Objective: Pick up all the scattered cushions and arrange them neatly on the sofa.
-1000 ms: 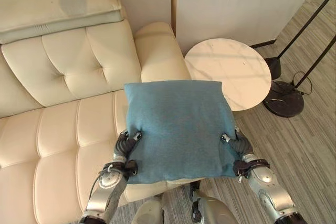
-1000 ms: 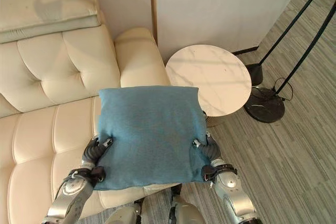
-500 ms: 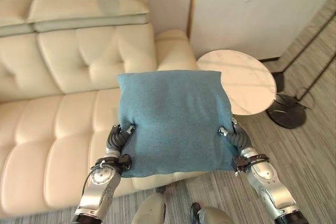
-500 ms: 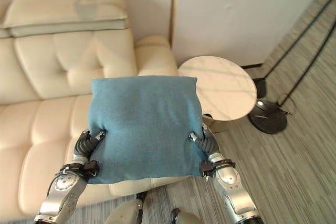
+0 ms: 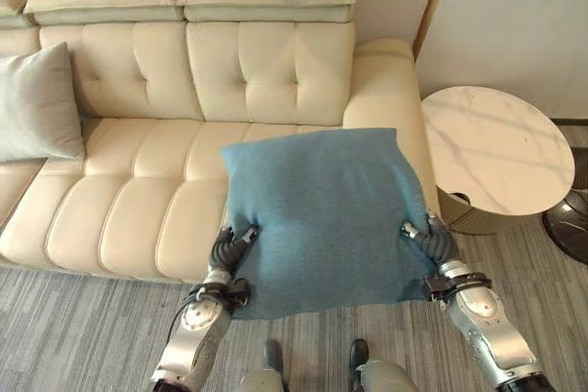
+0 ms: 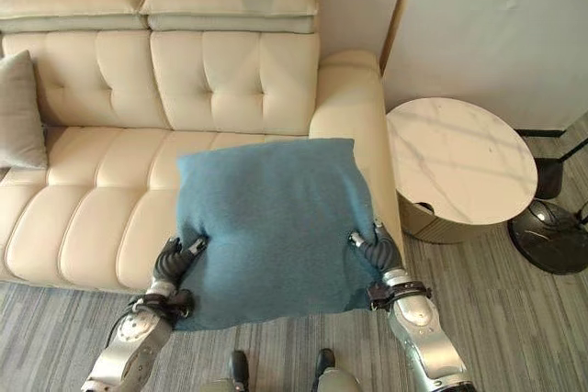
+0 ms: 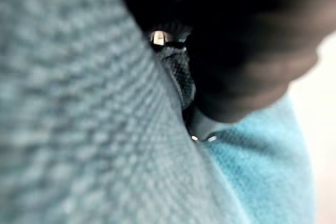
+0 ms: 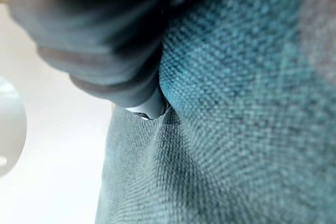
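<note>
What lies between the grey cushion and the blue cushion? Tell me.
Bare cream sofa seat, in the left eye view, between the grey cushion and the blue cushion.

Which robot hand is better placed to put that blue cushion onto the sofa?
Neither alone: the left robot hand and right robot hand each pinch a side of the blue cushion. The left is nearer the sofa seat.

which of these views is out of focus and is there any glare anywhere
Both wrist views are out of focus: the blue cushion sits too close, so its weave blurs beside the left hand and right hand. The eye views are sharp; the round marble table carries bright streaks of light, and the sofa a soft sheen.
</note>
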